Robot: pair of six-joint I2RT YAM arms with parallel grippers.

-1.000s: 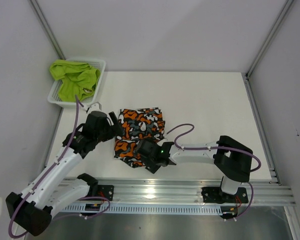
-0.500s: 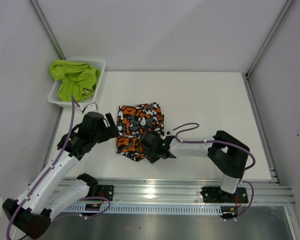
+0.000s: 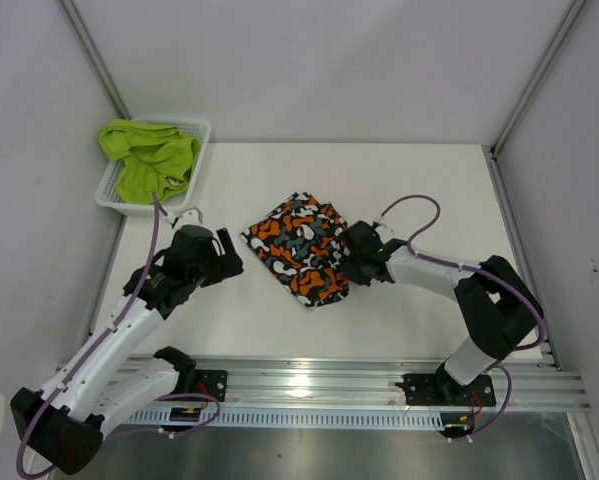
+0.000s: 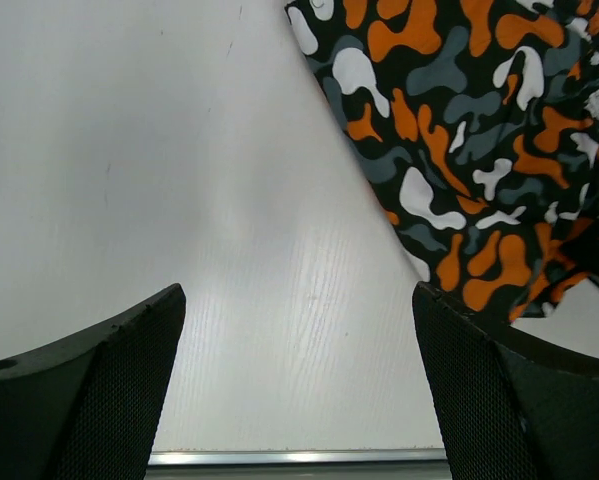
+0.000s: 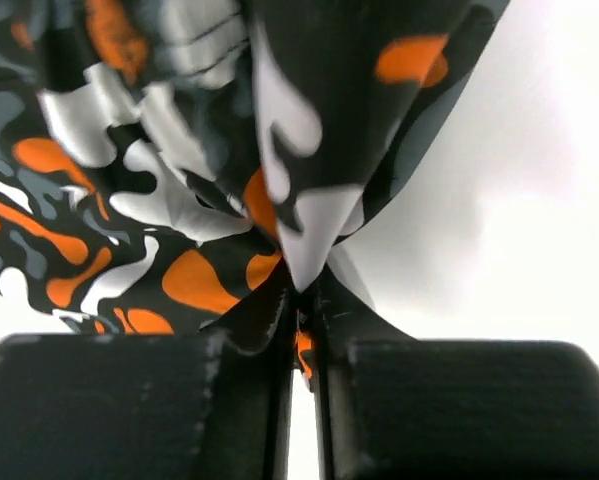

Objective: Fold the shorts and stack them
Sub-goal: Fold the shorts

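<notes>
White table point(image 3: 429, 190), mid-frame: camo shorts point(image 3: 304, 250) bunched, right edge pinched tight in right gripper point(image 5: 301, 300). Left gripper point(image 3: 231, 264) spread wide, empty, left of cloth. Green shorts point(image 3: 149, 155) in basket point(image 3: 201, 140), upper left. Prob. folding 1st pair; next needs smoothing flat.

Left wrist view: camo shorts point(image 4: 459, 150) cut off at top and right edges; pinched fold hidden between right fingers point(image 5: 109, 400).
</notes>
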